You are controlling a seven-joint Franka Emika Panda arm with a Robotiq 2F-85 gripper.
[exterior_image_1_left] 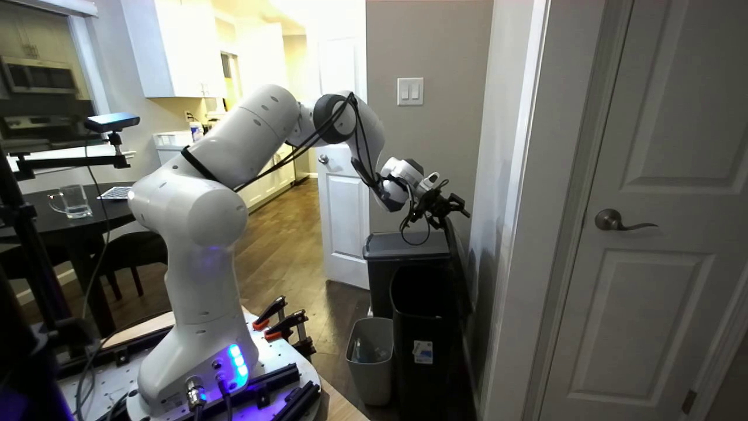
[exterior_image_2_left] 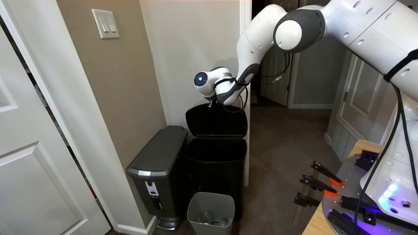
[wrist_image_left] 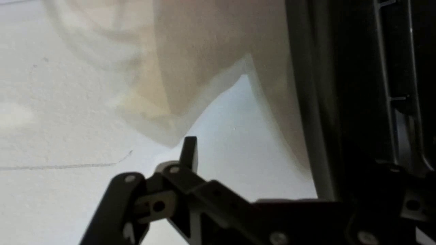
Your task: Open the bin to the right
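Observation:
The bin, tall and black, stands by the wall in both exterior views [exterior_image_1_left: 422, 380] [exterior_image_2_left: 217, 182]. Its hinged lid [exterior_image_2_left: 216, 121] is raised upright and its mouth is open. The lid shows edge-on in an exterior view [exterior_image_1_left: 458, 263] and as a dark panel at the right of the wrist view [wrist_image_left: 361, 102]. My gripper [exterior_image_1_left: 454, 206] is at the lid's top edge, near the wall. In the wrist view the gripper's fingers [wrist_image_left: 294, 153] are wide apart, with the lid's rim showing between them. I cannot tell whether they touch it. The lid hides most of the gripper in an exterior view.
A dark grey lidded bin [exterior_image_2_left: 158, 150], shut, stands beside the open one, also in an exterior view [exterior_image_1_left: 406, 245]. A small grey wastebasket [exterior_image_2_left: 211, 209] stands in front. Walls and a door frame [exterior_image_1_left: 514, 234] are close to the gripper. Clamps [exterior_image_2_left: 318, 179] stick out from the robot's table.

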